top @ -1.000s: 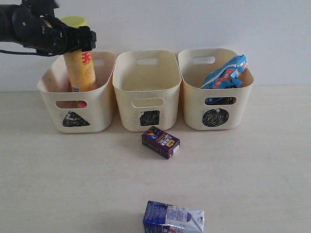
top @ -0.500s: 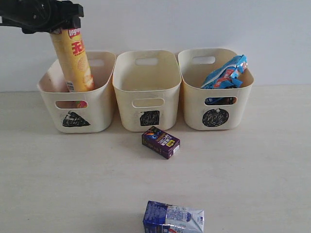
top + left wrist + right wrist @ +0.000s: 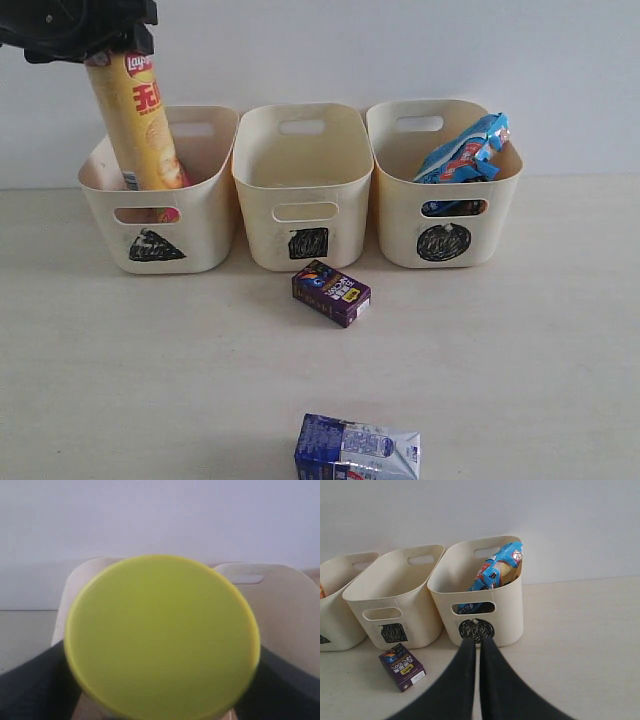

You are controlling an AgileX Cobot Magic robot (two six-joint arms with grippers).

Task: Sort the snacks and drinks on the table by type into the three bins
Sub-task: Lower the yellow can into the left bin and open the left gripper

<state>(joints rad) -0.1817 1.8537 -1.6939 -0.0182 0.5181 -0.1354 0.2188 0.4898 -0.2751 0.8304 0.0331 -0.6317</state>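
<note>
My left gripper is shut on the top of the tall yellow Lay's tube. The tube leans with its lower end inside the triangle bin. In the left wrist view its yellow lid fills the frame, with a dark finger on either side. A bit of pink shows through that bin's handle hole. The blue foil bag sticks out of the circle bin. The purple drink box lies in front of the square bin. The blue-and-white carton lies at the near edge. My right gripper is shut, holds nothing, and hangs before the circle bin. The orange bag is hidden.
The three bins stand in a row against a white wall, on the pale table. The right wrist view also shows the square bin, the purple drink box and the blue foil bag.
My left gripper has moved up and to the left with the Lay's tube, and the tube's top has tipped leftward. The drinks, the bins and the blue foil bag have not moved.
</note>
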